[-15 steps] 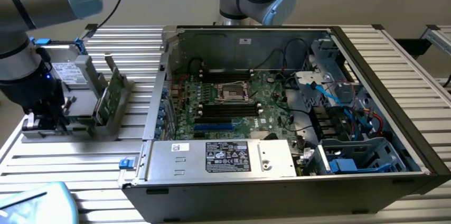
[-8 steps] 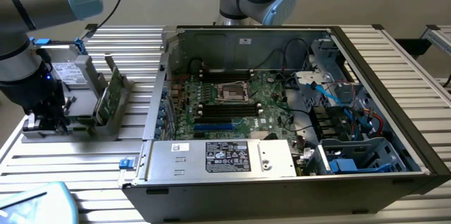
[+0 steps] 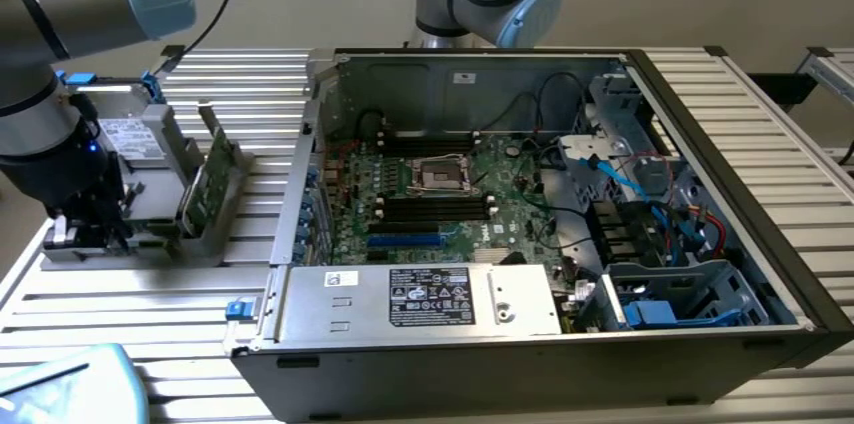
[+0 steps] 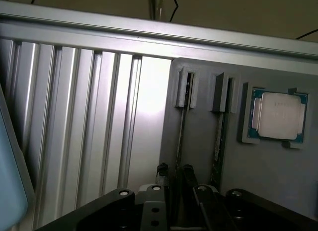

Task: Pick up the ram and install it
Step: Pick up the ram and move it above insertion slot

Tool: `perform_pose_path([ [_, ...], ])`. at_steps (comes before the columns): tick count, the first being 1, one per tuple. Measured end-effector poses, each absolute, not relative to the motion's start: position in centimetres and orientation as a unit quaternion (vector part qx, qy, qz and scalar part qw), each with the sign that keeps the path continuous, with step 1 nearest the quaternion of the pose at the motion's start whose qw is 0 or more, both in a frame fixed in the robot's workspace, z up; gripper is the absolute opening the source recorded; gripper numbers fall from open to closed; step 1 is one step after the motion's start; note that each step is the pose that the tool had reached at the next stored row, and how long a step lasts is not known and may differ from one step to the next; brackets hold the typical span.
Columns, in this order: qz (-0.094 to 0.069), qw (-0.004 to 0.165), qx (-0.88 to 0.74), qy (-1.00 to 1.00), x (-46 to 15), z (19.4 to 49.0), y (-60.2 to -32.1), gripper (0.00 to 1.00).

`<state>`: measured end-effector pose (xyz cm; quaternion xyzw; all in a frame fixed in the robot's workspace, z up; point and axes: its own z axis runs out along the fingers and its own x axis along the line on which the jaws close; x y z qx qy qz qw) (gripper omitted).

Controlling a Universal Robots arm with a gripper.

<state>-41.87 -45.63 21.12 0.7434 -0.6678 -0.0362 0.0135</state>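
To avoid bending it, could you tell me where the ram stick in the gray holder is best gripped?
I'd pinch the ram stick across its flat faces, midway along its top edge, coming straight down from above. It stands on edge in a narrow slot of the holder, leaving only that upper part free.

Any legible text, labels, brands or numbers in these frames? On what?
Nothing can be read.
Black label on the power supply: print and logos too small.
White sticker beside that label: blurred.
Processor chip lid: faint marks, unreadable.
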Motion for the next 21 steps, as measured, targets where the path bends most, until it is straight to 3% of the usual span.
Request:
perform_pose_path([
  [8,-0.036,0.013,0.743,-0.668,-41.87,21.12,-45.63,0.25],
  [10,-0.036,0.013,0.743,-0.668,-41.87,21.12,-45.63,0.27],
  [11,-0.036,0.013,0.743,-0.668,-41.87,21.12,-45.63,0.34],
  [21,-0.036,0.013,0.742,-0.669,-41.87,20.18,-45.62,0.34],
])
